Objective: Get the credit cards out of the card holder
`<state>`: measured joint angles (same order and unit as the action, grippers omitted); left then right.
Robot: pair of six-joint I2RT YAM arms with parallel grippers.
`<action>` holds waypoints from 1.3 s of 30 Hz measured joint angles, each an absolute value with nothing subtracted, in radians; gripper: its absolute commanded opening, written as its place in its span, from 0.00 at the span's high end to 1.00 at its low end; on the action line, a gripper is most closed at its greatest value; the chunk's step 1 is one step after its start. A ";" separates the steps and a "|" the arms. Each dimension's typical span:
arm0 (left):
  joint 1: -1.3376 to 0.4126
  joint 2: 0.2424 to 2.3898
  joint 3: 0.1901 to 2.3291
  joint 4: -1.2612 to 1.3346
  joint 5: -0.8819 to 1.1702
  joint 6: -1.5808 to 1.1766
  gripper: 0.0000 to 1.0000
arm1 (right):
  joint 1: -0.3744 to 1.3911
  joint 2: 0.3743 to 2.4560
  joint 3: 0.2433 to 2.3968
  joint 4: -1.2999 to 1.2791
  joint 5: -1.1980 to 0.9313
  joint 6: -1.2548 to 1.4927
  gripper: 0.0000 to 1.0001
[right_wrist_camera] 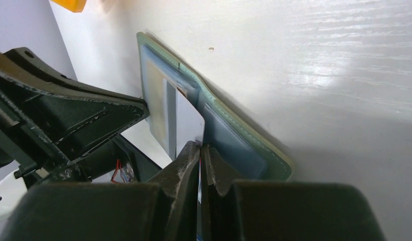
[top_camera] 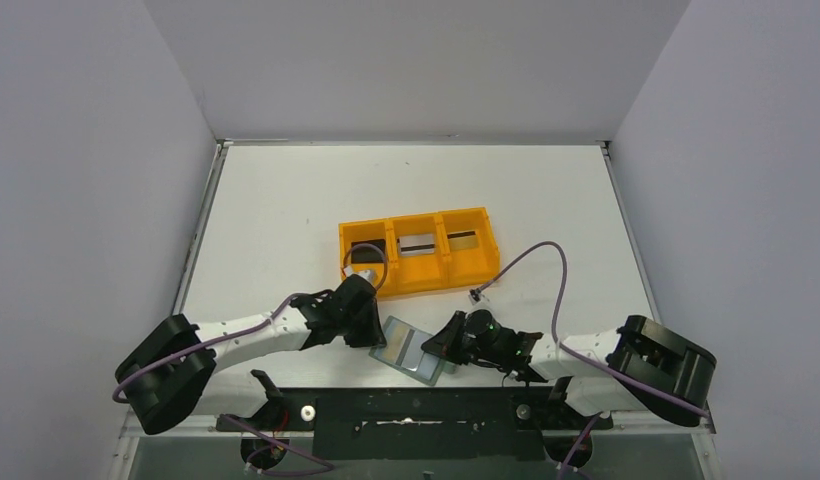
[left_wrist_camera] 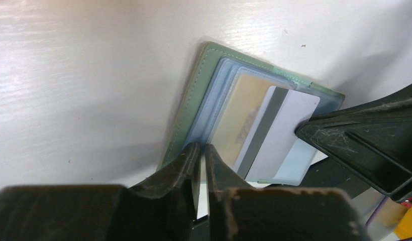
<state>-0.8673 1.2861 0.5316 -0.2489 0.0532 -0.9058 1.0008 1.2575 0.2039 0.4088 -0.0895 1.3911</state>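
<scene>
While card holder [top_camera: 411,348] lies open at near edge: left gripper [left_wrist_camera: 200,148] nearly closed at its left rim; right gripper [right_wrist_camera: 200,146] pinching silvery grey card [right_wrist_camera: 189,120]; orange tray [top_camera: 418,282] beyond.

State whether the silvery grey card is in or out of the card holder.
Partly out: the silvery grey card juts askew from the card holder, its corner pinched by the right gripper.

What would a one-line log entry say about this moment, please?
stage: card removal | left end effector: nearly shut over card holder edge | right end effector: shut on silvery grey card corner | tan card: in pocket
</scene>
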 measured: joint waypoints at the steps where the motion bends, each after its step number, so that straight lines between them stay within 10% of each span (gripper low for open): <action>1: -0.869 1.283 0.532 -0.255 0.048 -0.906 0.74 | 1.001 1.269 0.206 0.411 -0.089 1.396 1.00; 8: -0.870 1.211 0.590 -0.363 -0.026 -0.885 0.62 | 1.000 1.293 0.212 0.417 -0.084 1.407 1.00; 28: -0.950 1.403 0.647 -0.234 0.098 -0.865 0.73 | 0.989 1.299 0.220 0.416 -0.084 1.404 1.00; 39: -0.972 1.402 0.612 -0.184 0.086 -0.911 0.84 | 0.989 1.298 0.208 0.438 -0.085 1.412 0.76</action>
<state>-0.9718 1.4021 0.6117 -0.1841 0.0856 -0.9108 0.9890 1.2976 0.2085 0.4381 -0.0849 1.4117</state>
